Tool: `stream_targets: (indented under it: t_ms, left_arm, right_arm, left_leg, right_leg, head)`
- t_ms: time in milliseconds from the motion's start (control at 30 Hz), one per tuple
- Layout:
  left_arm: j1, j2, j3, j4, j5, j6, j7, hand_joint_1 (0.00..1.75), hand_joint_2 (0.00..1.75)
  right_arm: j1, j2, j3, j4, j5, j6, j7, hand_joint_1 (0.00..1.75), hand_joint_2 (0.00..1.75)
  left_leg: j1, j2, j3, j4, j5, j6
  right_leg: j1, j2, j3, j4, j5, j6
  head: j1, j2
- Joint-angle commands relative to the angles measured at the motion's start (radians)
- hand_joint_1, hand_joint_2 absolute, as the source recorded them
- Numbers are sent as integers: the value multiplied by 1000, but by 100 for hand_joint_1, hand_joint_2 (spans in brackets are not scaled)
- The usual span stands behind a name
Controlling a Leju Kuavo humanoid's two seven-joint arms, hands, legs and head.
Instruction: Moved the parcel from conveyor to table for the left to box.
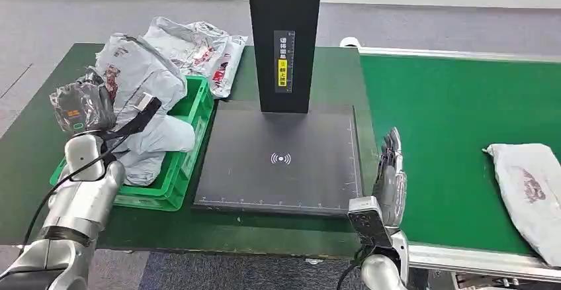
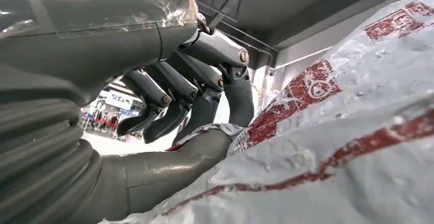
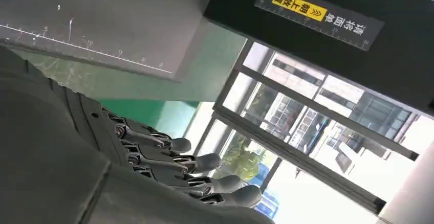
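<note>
Black scanner post behind scan pad

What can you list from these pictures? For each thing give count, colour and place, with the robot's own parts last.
Grey plastic mailer parcels with red print: several, heaped in and behind the crate; one more on the conveyor's right end.
Green plastic crate: one, on the table's left.
Dark scanner pad: one, black, table centre.
Black scanner post: one, behind the pad.
Dark green table: one.
Bright green conveyor belt: one, right.
Left hand: grey, against the heaped parcels, fingers curled.
Right hand: grey, upright between pad and conveyor, holding nothing.
</note>
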Motion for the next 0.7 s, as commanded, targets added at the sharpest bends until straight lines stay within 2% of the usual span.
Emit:
stream_targets:
  t_ms: [33,67,100,133,167,233,300,333,367,400,433,467,500,533,700]
  left_arm:
    - [-47,-4,29,82,-19,-1,0,175,175]
    - [-88,11,-20,181,-19,-1,61,175,175]
    - [-134,6,-9,292,-1,-1,53,175,175]
    - [-143,30,-29,330,-19,-1,93,175,175]
    - [-158,29,-9,379,7,-1,62,175,175]
    - [-166,38,0,430,-17,-1,68,175,175]
    - [-150,61,-43,413,-13,-1,141,175,175]
    - [-147,75,-57,417,-19,-1,159,175,175]
    - [-173,87,-105,491,-10,-1,184,175,175]
    - [-192,80,-83,533,-2,-17,158,175,175]
    - [-201,83,-122,552,-19,-44,202,175,175]
    - [-209,64,-84,571,28,-89,131,0,175]
    - [-222,67,-164,589,-19,-206,234,0,175]
    - [-229,58,-177,587,-19,-224,258,0,175]
    - [-209,29,-74,527,45,-43,137,0,175]
  right_arm:
    - [-15,-15,-19,24,-5,2,3,0,0]
    - [-13,-18,-18,23,-5,1,2,0,0]
    - [-11,-22,-15,22,-7,1,3,0,0]
    - [-10,-26,-10,24,-8,4,5,0,0]
    - [-8,-28,-7,25,-10,5,6,0,0]
    - [-6,-32,-4,29,-14,8,8,0,0]
    - [-9,-33,2,36,-19,11,10,0,0]
    - [-10,-33,5,36,-20,12,10,0,175]
    - [-13,-33,9,38,-21,15,12,0,175]
    - [-14,-34,10,37,-23,16,14,0,175]
    - [-14,-32,10,34,-25,18,17,0,175]
    - [-10,-34,10,28,-27,21,19,0,175]
    - [0,-34,6,22,-8,41,47,0,175]
    - [8,-32,2,16,-3,44,50,0,175]
    - [25,-23,-19,0,13,43,49,0,175]
  left_leg:
    - [0,-1,1,0,0,0]
    - [0,-1,1,-1,0,1]
    - [0,-2,1,-1,0,1]
    - [0,-2,1,0,0,0]
    - [0,-2,1,-1,1,1]
    - [0,-2,3,-2,1,1]
    - [0,0,2,-2,0,0]
    - [0,0,3,-3,1,1]
    - [0,1,3,-2,0,1]
    - [0,1,2,-1,0,0]
    - [0,1,3,-2,0,0]
    - [0,0,2,-1,0,0]
    - [0,1,1,-1,0,0]
    - [0,-2,2,-2,1,0]
    - [0,-2,1,-1,0,0]
  right_leg:
    - [0,-1,1,-1,0,0]
    - [1,-1,2,-1,0,0]
    - [1,-2,2,-1,0,0]
    - [0,-2,1,0,0,0]
    - [1,-3,2,-1,0,0]
    - [1,-2,4,-2,0,0]
    - [0,-1,2,-1,0,0]
    - [1,-1,3,-3,1,0]
    - [1,0,2,-2,1,0]
    - [1,0,2,-1,1,-1]
    - [1,0,2,-2,1,-1]
    - [1,-1,2,-1,1,-1]
    - [1,-1,1,-1,0,-1]
    - [1,-3,2,-2,0,-1]
    - [1,-2,2,-1,0,-1]
  head:
    - [0,0]
    - [0,0]
    - [0,0]
    - [0,0]
    - [0,0]
    - [0,0]
    - [0,0]
    - [0,0]
    - [0,0]
    - [0,0]
    - [0,0]
    - [0,0]
    - [0,0]
    - [0,0]
    - [0,0]
